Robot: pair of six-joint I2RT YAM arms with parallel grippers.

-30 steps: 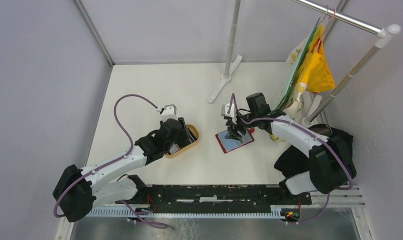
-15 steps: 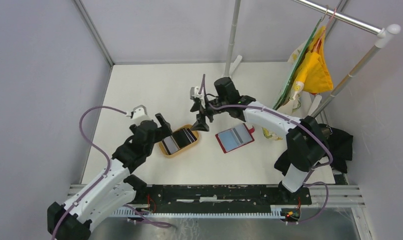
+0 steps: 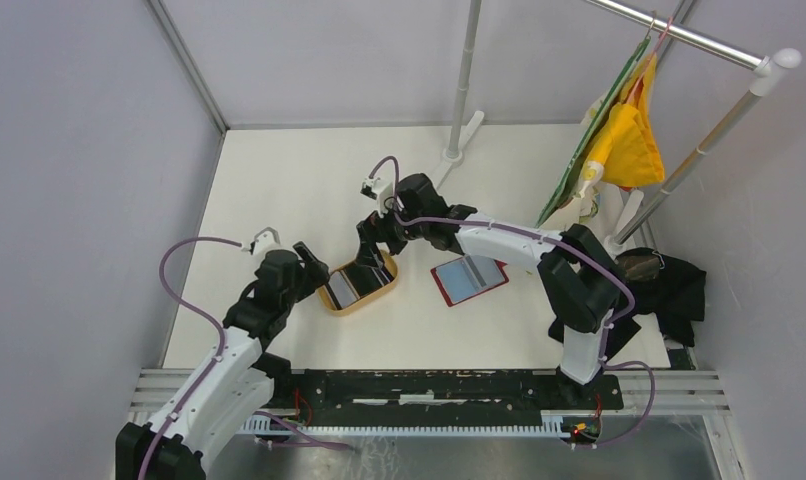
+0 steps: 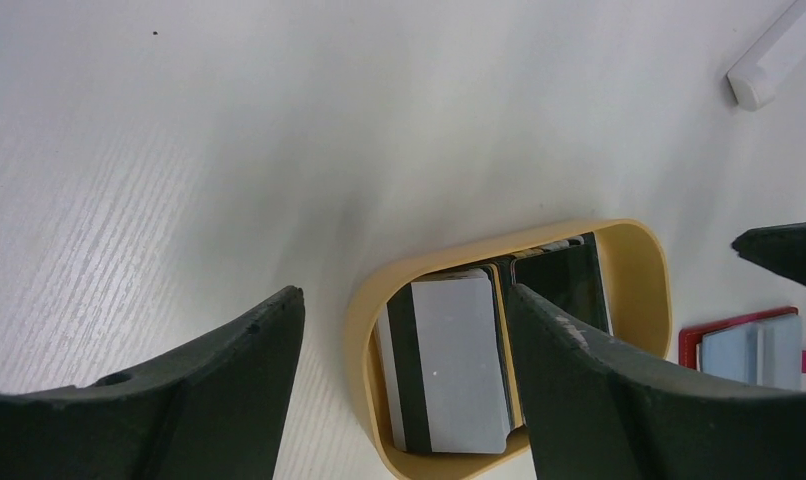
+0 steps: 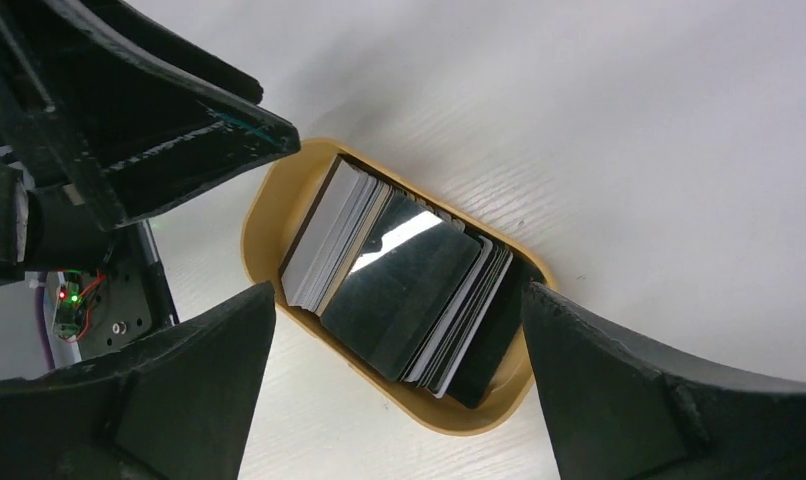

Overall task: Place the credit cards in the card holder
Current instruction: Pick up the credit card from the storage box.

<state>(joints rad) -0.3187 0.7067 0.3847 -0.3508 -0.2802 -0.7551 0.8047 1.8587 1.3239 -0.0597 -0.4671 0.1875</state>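
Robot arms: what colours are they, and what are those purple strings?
White tube sections with black joints on the left arm and right arm. The left gripper and right gripper have black wedge fingers. The purple strings are cables looping along each arm.

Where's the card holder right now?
The card holder lies open on the table, right of centre in the top view, just right of the tray holding the cards.

White table (image 3: 299, 180) with tan tray (image 4: 362, 330) and red card holder (image 3: 469, 280)
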